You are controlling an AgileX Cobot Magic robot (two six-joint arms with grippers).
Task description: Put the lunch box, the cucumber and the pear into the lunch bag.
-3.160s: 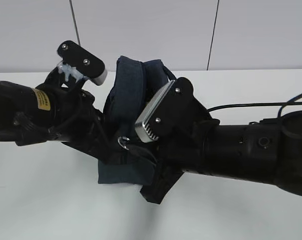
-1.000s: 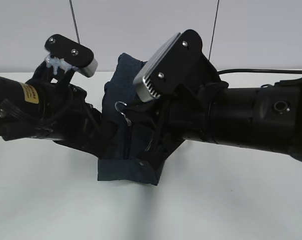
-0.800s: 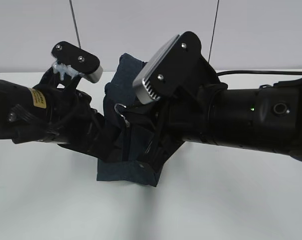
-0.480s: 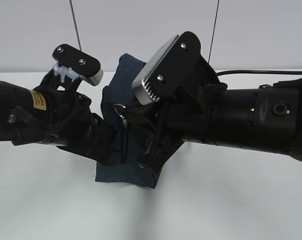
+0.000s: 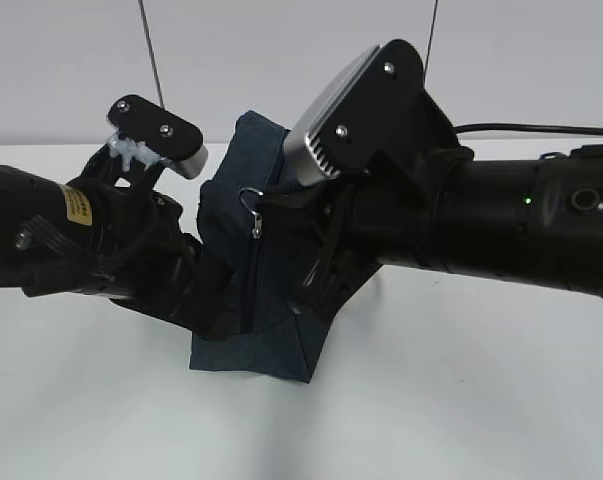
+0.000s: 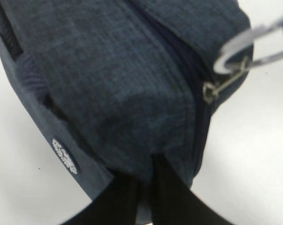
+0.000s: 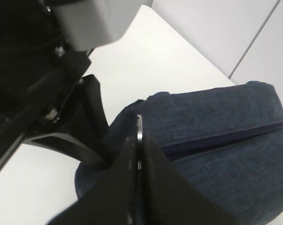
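Observation:
The dark navy lunch bag [image 5: 256,300] stands on the white table between both arms. My left gripper [image 5: 213,308] is shut on a fold of fabric at the bag's lower left; in the left wrist view its fingers [image 6: 127,197] pinch the bag's [image 6: 108,84] bottom edge. My right gripper [image 5: 273,194] is shut on the silver ring pull [image 5: 249,197] high on the bag's near side. The ring [image 7: 139,125] shows edge-on between the shut jaws in the right wrist view. The zipper [image 5: 253,280] below the slider looks closed. The lunch box, cucumber and pear are out of view.
The white table [image 5: 461,400] spreads around the bag, with a white wall [image 5: 281,50] behind it. The left arm's black body [image 7: 47,108] sits close to the right gripper, at the bag's [image 7: 216,136] left end.
My right gripper has moved up and a little right with the ring pull, so the slider sits higher on the bag. The bag's top has stayed at about the same height. The left gripper keeps its hold.

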